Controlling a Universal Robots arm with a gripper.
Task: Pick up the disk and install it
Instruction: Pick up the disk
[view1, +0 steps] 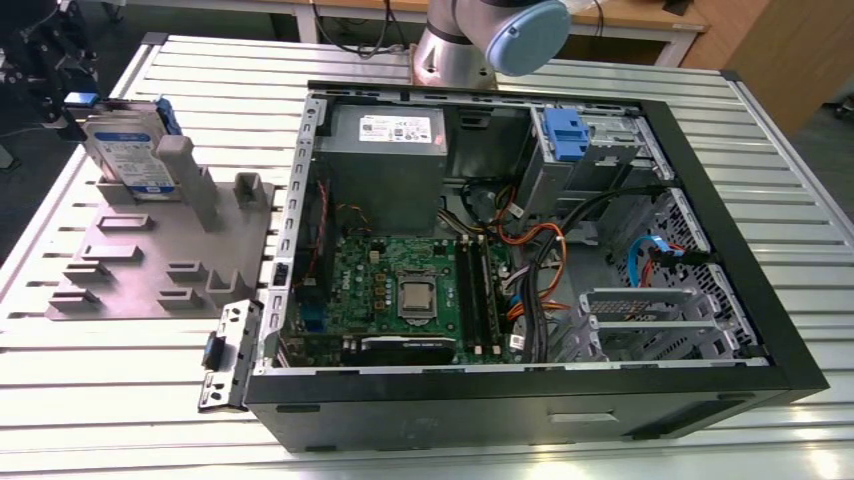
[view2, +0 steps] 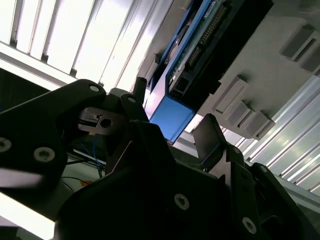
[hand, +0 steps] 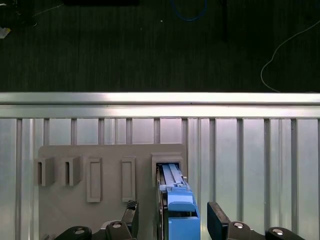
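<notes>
While the disk stands on edge in a slot of the matte grey holder plate, on the ribbed aluminium counter to the exterior view's left of the open black computer case, the dark jaws hang partly open. One flat pad sits on each side of the disk's blue plastic bracket, gripping nothing.
</notes>
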